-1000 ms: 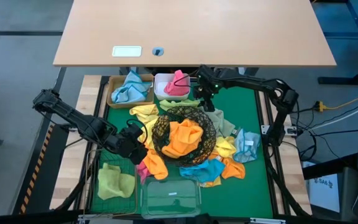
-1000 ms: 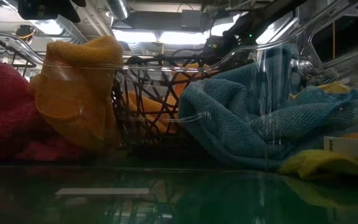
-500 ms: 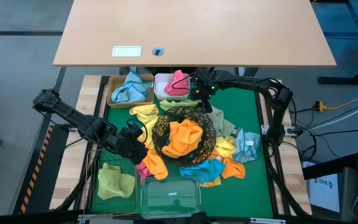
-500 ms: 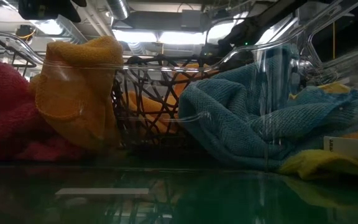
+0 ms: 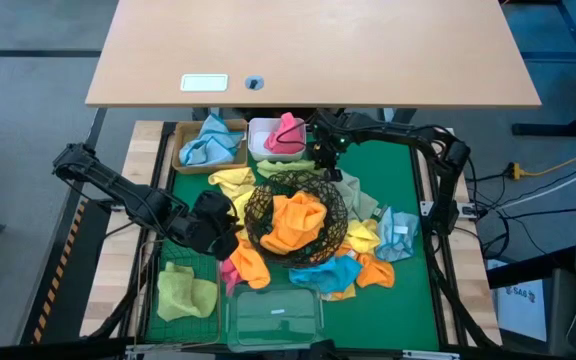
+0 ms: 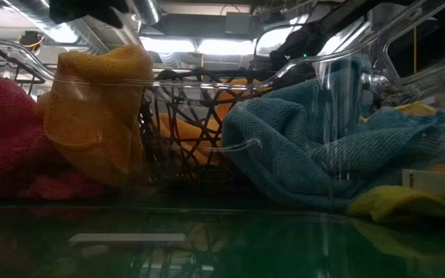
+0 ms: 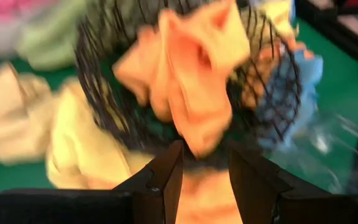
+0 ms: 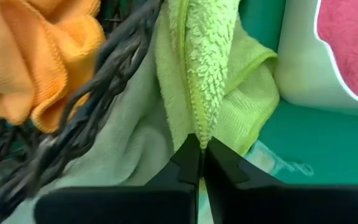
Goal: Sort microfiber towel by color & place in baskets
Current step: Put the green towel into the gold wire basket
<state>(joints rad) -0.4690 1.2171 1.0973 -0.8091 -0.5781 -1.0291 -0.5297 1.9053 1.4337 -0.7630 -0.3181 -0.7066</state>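
A light green towel point(image 8: 197, 93) is pinched along a raised fold between the right gripper point(image 8: 197, 152)'s fingers, which are closed tight on it; in the high view it lies just above centre, wedged between the round black wire bowl point(image 5: 258, 205) and the white plastic tub point(image 5: 258, 140) that holds a pink towel point(image 5: 286, 135). To do this step well, I judge the fold should be lifted straight up until the cloth hangs free of the bowl's wire (part of it is draped against the rim and could snag or drag the bowl), then carried down the frame to the green wire-mesh square basket point(image 5: 168, 300) at lower left, where another green towel point(image 5: 186, 290) already sits. The grip looks shallow, on the crest of the fold only, so a slow lift seems wise. The right arm reaches in from the right edge of the high view, folded at the elbow, its wrist pointing toward the tub. The left gripper point(image 7: 204, 168) is raised high at centre left, beside the bowl, its fingers parted narrowly above an orange towel point(image 7: 197, 81) that lies outside the rim; it grasps nothing that I can see. Blue towels fill the tan square tray point(image 5: 180, 150) at upper left, and the clear plastic box point(image 5: 273, 315) at the bottom holds no towel.
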